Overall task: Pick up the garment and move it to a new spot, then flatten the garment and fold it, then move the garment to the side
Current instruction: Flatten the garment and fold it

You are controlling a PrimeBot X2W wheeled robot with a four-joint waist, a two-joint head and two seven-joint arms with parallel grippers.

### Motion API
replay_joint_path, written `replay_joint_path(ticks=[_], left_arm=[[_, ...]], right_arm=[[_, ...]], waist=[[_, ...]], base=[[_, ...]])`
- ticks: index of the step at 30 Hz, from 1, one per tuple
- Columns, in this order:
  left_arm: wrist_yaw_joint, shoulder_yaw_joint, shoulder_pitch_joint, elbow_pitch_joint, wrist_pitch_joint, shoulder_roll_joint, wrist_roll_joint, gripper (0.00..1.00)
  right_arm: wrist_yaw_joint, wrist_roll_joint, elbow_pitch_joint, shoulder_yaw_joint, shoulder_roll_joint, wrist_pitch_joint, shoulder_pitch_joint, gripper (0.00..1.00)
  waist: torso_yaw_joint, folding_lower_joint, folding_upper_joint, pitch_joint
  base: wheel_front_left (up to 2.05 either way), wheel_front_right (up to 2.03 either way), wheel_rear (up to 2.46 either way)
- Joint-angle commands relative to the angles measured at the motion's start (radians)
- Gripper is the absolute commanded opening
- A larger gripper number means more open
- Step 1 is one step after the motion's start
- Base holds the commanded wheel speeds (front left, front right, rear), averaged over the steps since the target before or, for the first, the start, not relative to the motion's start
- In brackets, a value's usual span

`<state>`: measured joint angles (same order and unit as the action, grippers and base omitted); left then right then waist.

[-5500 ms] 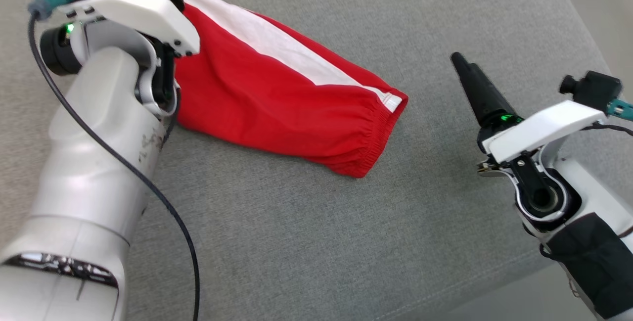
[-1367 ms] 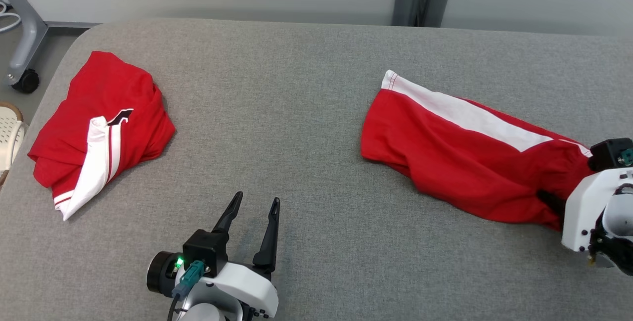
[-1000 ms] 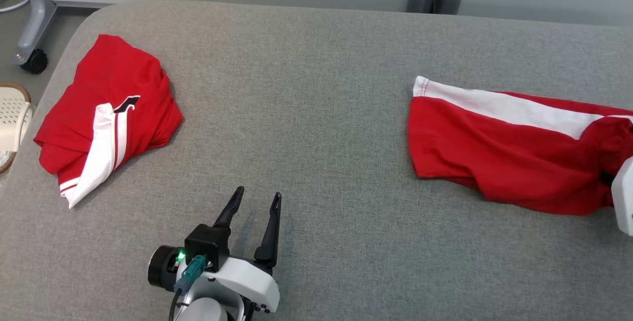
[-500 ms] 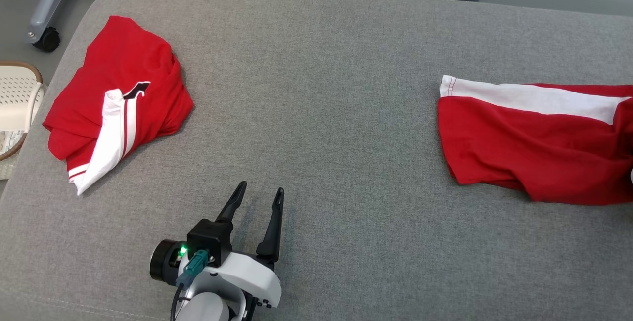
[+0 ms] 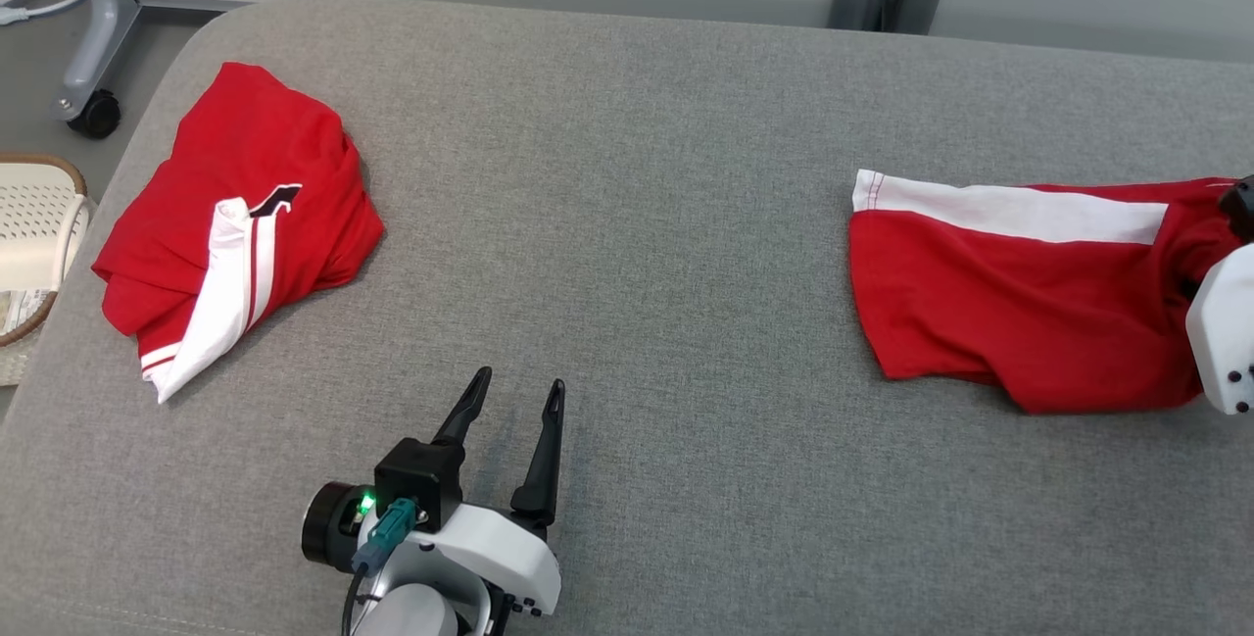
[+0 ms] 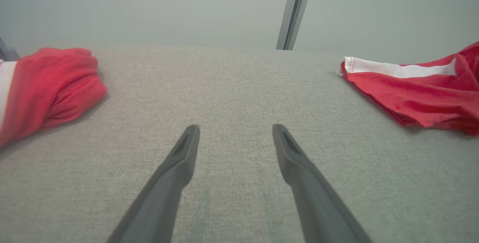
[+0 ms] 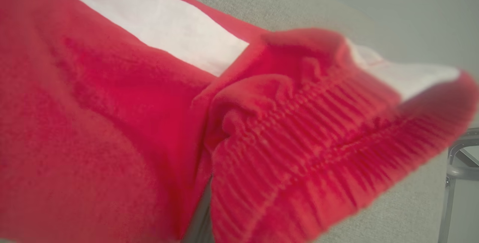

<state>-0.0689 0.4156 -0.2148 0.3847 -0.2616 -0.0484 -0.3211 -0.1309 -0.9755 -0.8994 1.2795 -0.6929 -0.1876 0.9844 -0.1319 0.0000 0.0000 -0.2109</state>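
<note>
Red shorts (image 5: 999, 313) bunch at the elastic waist over right gripper (image 5: 1220, 342). Its fingers are buried in the cloth and clamped on it. The shorts lie at the right of the grey upholstered surface (image 5: 627, 175), white stripe on the far side. Left gripper (image 5: 520, 379) is fully open and empty, near the front edge, well apart from the shorts. Folded red-and-white garment (image 5: 225, 185) lies far left, its black mark unreadable. Cream basket (image 5: 39, 215) stands beside the surface, contents unclear.

Soft red cloth garment (image 5: 1009, 322) on matt grey woven fabric surface (image 5: 627, 175).
</note>
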Motion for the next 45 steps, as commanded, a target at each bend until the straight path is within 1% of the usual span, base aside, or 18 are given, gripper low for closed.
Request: replay_joint_path(ticks=[1,10,18,24,40,45], left_arm=[[-0.005,0.001,0.001,0.001,-0.005,-0.004,-0.011,1.00],[-0.010,0.012,0.018,0.000,-0.005,-0.004,-0.036,1.00],[-0.012,0.020,0.028,0.004,-0.005,-0.004,-0.050,1.00],[-0.010,0.025,0.036,0.009,-0.005,-0.004,-0.057,1.00],[-0.024,0.064,0.030,-0.002,-0.005,-0.004,-0.088,1.00],[-0.030,0.066,0.020,-0.006,-0.005,-0.004,-0.093,1.00]], right_arm=[[0.000,0.002,0.006,0.001,0.007,-0.017,0.010,0.00],[0.000,0.033,0.039,0.001,0.047,-0.101,0.032,0.00],[0.000,0.042,0.041,0.002,0.094,-0.157,0.041,0.00],[0.000,0.045,0.024,0.002,0.138,-0.197,0.041,0.00],[0.000,0.010,-0.049,0.002,0.225,-0.232,0.055,0.00],[0.000,0.024,-0.069,0.002,0.237,-0.257,0.049,0.00]], waist=[[-0.001,0.0000,0.0000,0.008],[-0.019,0.0000,0.0000,0.036],[-0.046,0.0000,0.0000,0.050],[-0.075,0.0000,0.0000,0.051],[-0.160,0.0000,0.0000,0.022],[-0.172,0.0000,0.0000,0.012]], base=[[0.00,0.00,0.00],[0.00,0.00,0.00],[0.00,0.00,0.00],[0.00,0.00,0.00],[0.00,0.00,0.00],[0.00,0.00,0.00]])
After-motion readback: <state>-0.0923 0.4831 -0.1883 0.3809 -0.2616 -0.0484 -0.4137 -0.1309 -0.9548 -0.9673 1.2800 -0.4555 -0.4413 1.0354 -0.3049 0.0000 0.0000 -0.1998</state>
